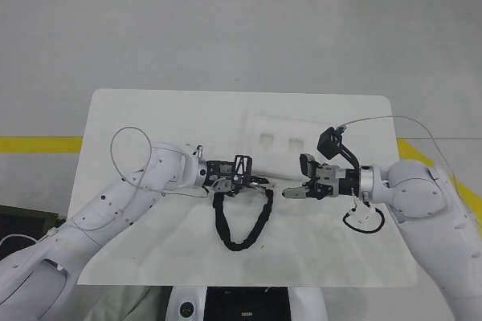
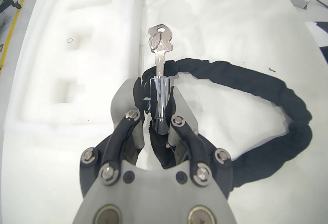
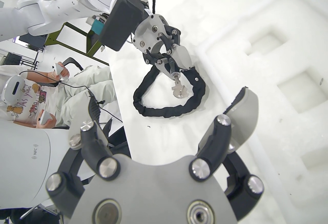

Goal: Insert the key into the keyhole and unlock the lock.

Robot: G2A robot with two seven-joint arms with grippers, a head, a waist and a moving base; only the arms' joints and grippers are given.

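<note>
Your left gripper point(image 2: 153, 96) is clamped on the chrome lock cylinder point(image 2: 160, 107). The cylinder lies lengthwise between the fingers, with its keyhole end just past their tips. The key point(image 2: 161, 40) sits in that keyhole. Its long axis carries straight on from the cylinder, blade partly showing and flat bow outermost, well beyond the fingertips. From above, the left forearm slants up from the lower left and the key aims toward the other arm.

The black sleeved chain point(image 2: 282, 96) leaves the cylinder on both sides of the fingers and loops back under the wrist, resting on the table point(image 1: 145, 120). On one side of the fingers, the wall of the white foam tray point(image 2: 77, 30) runs close alongside. On the other side the surface is bare out to the chain's curve.

Farther out, facing the bow, your right gripper point(image 3: 167, 96) hangs with its fingers spread wide and nothing between them. It is held level, and a clear gap separates it from the key.
</note>
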